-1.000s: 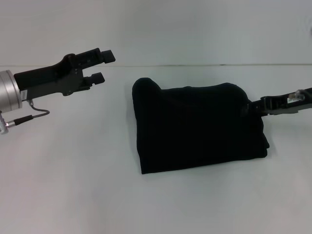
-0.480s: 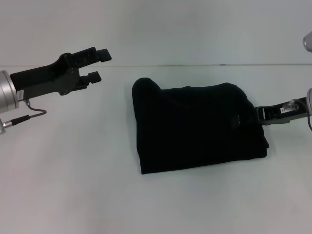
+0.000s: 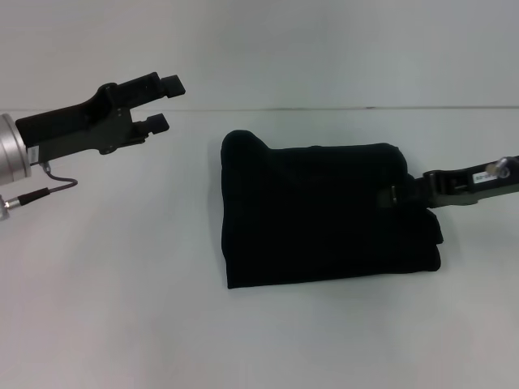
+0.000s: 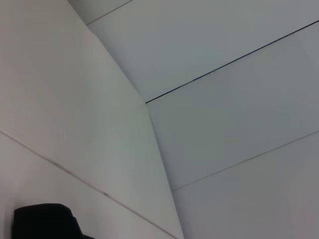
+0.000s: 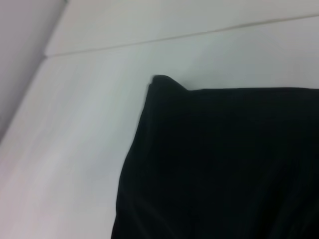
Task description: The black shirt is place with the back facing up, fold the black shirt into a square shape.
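The black shirt (image 3: 324, 215) lies folded into a rough rectangle on the white table (image 3: 122, 284), with a small bump at its far left corner. No lettering shows. It also fills the lower right of the right wrist view as black shirt fabric (image 5: 219, 159). My right gripper (image 3: 393, 194) reaches in low from the right, its tip over the shirt's right part. My left gripper (image 3: 165, 103) hangs open in the air to the left of the shirt, well apart from it and holding nothing.
A seam in the white tabletop runs just behind the shirt. Bare tabletop lies in front of and to the left of the shirt. The left wrist view shows mostly pale wall panels (image 4: 224, 124).
My right gripper has moved left, farther over the shirt. The shirt's right and front edges have shifted slightly left. My left gripper has drifted a little left and up.
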You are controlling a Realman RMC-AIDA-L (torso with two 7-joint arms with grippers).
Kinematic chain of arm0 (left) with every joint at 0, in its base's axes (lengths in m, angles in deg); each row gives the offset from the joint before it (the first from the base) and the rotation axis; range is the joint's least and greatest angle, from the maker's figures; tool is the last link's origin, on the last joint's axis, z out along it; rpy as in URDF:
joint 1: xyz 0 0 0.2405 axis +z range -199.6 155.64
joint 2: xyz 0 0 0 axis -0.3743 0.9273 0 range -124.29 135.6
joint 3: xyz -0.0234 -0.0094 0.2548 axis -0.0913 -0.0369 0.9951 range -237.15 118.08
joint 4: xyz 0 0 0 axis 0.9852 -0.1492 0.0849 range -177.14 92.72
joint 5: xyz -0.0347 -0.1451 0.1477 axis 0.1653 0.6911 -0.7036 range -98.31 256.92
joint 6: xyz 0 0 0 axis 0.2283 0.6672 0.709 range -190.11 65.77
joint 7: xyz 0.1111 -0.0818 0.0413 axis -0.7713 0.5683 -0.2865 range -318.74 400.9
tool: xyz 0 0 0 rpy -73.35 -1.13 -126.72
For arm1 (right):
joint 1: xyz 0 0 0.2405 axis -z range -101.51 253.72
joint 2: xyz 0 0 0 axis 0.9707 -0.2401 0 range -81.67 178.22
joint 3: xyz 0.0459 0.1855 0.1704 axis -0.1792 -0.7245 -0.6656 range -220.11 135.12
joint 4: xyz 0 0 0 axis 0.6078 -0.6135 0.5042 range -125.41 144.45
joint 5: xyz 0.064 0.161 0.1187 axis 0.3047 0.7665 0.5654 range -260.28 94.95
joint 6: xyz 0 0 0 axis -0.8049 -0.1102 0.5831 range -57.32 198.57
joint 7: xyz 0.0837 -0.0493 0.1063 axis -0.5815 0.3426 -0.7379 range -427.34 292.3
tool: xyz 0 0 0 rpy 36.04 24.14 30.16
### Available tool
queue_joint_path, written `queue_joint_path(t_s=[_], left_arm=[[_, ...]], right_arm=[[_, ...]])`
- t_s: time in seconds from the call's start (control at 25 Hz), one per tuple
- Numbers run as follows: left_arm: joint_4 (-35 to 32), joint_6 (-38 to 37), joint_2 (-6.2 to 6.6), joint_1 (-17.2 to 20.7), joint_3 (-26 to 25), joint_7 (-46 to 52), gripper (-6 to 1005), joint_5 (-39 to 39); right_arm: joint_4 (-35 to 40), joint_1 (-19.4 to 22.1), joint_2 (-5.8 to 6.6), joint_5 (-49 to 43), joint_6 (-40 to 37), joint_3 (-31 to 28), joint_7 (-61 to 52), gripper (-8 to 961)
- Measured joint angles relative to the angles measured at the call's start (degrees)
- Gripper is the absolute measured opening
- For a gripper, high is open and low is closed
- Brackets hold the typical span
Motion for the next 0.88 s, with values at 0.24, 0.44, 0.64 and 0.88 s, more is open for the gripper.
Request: queue_joint_path(t_s=[0.24,0.44,0.64,0.88], left_arm=[[0.46,0.03,-0.01,0.01,0.01,0.00,874,0.35],[0.78,0.21,0.10,-0.35,0.01,-0.03,874,0.40],[0.88,0.23,0.12,-0.52,0.01,-0.11,874,0.43],[0.88,0.23,0.06,-0.38,0.01,-0.24,874,0.43]], right_arm=[[-0.25,1.50,1.23,0.20,-0.57,-1.28,-0.24,657],[-2.41,1.91,1.05,-2.24,2.45,-0.57,0.40,655],[-3.31,1.63,0.29,-3.01,4.17,0.58,1.81,656],[-3.34,1.60,0.13,-2.74,3.13,1.79,1.85,655]])
